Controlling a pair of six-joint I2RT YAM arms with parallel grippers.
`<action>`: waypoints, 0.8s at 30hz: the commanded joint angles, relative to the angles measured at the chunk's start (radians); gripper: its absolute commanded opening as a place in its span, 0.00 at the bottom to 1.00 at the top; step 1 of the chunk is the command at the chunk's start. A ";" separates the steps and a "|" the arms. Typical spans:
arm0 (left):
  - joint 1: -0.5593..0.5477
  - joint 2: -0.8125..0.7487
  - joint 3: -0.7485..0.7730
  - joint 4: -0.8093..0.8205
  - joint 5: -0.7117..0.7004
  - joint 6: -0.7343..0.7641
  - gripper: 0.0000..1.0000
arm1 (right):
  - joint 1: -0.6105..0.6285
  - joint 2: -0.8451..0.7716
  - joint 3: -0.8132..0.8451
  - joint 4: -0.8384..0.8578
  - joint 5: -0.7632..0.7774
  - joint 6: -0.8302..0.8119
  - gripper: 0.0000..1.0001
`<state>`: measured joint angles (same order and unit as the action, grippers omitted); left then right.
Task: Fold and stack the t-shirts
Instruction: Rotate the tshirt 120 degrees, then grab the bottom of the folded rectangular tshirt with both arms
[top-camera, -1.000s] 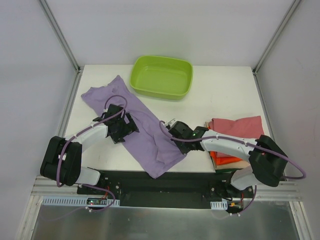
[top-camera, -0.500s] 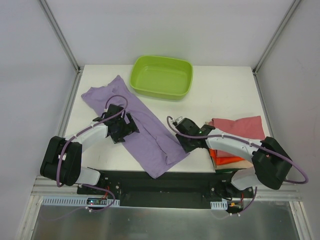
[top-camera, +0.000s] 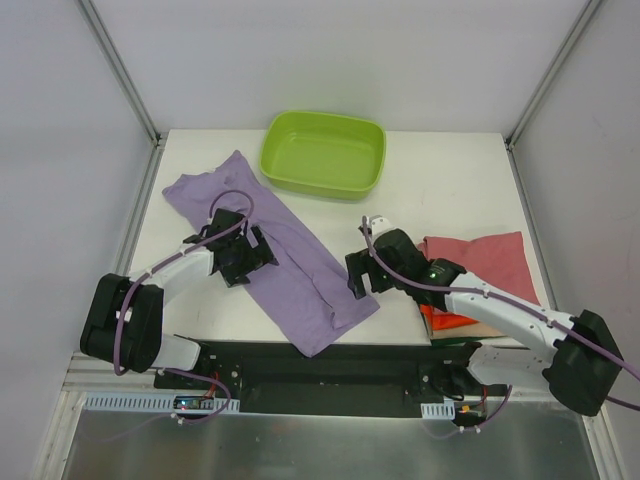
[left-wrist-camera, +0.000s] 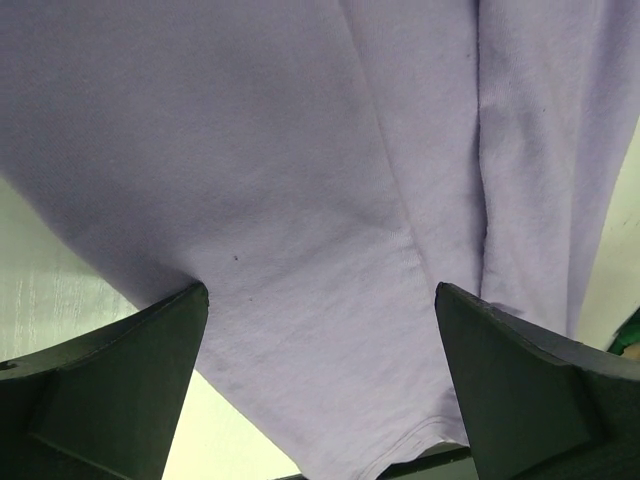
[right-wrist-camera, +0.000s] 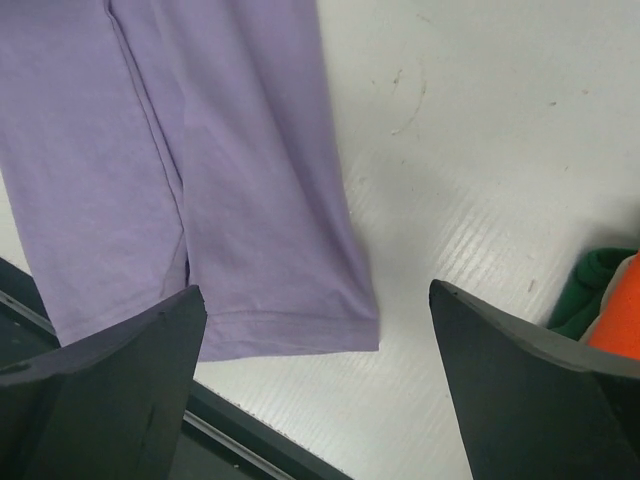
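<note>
Top external — green tub (top-camera: 323, 153) just beyond lilac t-shirt (top-camera: 300, 275).

Soft, even light is falling from above on the white table (top-camera: 450, 190), and only a faint shadow is gathering under the tub (top-camera: 322, 153). The overhead view is reading sharp out to its corners. In the wrist views, the dark fingers (left-wrist-camera: 110, 390) are looming slightly soft at the bottom corners. The lilac shirt (right-wrist-camera: 230, 180) is showing crisp seams, throwing a pale shadow along its right edge and shading darker toward the left wrist view's upper left.
</note>
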<state>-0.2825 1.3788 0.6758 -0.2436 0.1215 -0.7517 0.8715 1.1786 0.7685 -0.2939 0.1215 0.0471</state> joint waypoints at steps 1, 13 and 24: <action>0.042 0.043 -0.038 -0.043 -0.078 0.015 0.99 | -0.022 -0.031 -0.041 0.139 -0.110 0.025 0.96; 0.177 0.206 0.077 -0.040 0.001 0.045 0.99 | -0.040 0.199 0.086 0.133 -0.187 -0.001 0.96; 0.061 0.024 0.053 -0.077 0.031 0.040 0.99 | -0.097 0.175 0.058 0.153 -0.235 0.052 0.96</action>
<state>-0.1055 1.5406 0.8238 -0.2493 0.2321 -0.7444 0.7841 1.4147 0.8375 -0.1707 -0.0700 0.0593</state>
